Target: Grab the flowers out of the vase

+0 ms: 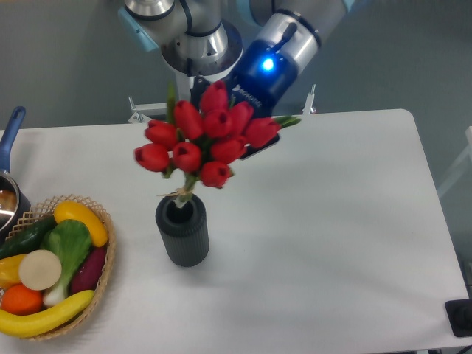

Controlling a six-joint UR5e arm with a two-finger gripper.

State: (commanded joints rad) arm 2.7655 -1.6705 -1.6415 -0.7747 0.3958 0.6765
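A bunch of red tulips, the flowers [203,142], is held in the air by the gripper above the vase [182,230] near the middle of a white table [339,221], its tied stems hanging over the pot's mouth and leaning a little toward the far right as the buds fan out wider than the pot itself. The gripper [254,136] sits directly behind the blooms, at the far side of the bunch from the camera, below a wrist housing lit by a blue lamp; the buds hide its fingers almost entirely, so just where they hold the bunch cannot be told (only a dark sliver shows beside the rightmost bud). The relation that matters is this: the bunch lies toward the camera and slightly left of the tool, and its long axis runs nearly upright, from above the vase's mouth up through the twine to the heads. The lift probably had to follow that axis, drawing the stems straight up out of the narrow opening rather than sideways, or the light pot could have tipped with them. To the left, at the table's near corner, a woven basket [105,254] holds bananas, a lettuce, an orange and other produce, and a pan with a blue handle [9,136] pokes in at the edge. Both stand well apart from the vase, and nothing lies between tool and flowers.
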